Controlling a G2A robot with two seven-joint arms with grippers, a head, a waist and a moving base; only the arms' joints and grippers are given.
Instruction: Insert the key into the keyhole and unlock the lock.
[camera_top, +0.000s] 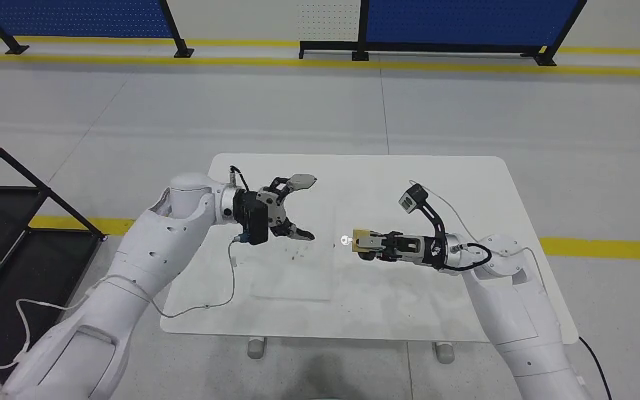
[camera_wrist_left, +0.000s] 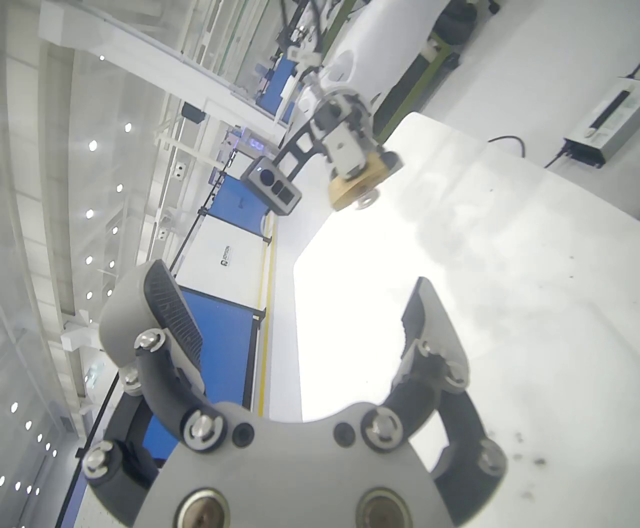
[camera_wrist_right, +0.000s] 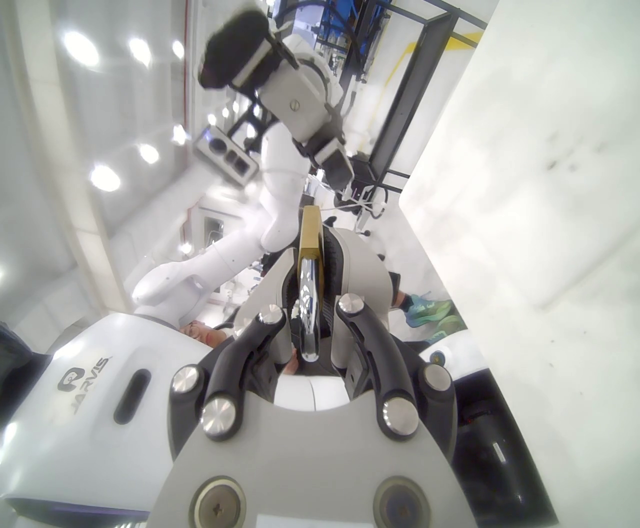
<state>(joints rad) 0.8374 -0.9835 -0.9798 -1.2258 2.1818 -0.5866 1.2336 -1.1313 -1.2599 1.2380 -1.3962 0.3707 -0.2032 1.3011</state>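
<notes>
The left gripper (camera_wrist_left: 300, 315) is wide open and holds nothing. It should go straight to the key (camera_wrist_left: 367, 200), pinch its flat head softly, then turn slowly. The key sticks out of the lock (camera_wrist_left: 350, 182), well apart from the gripper and facing it. It looks pushed in already, but that is hard to see. The right gripper (camera_wrist_right: 312, 255) squeezes the lock above the table (camera_top: 450, 190).

Brass padlock (camera_top: 361, 241) with the key (camera_top: 345, 240) at its end.
Padlock is held level in the air, clamped by the right gripper (camera_top: 375, 243). Silver shackle sits back between the fingers. Small silver key head sticks out of the body's far face, away from the gripper.
</notes>
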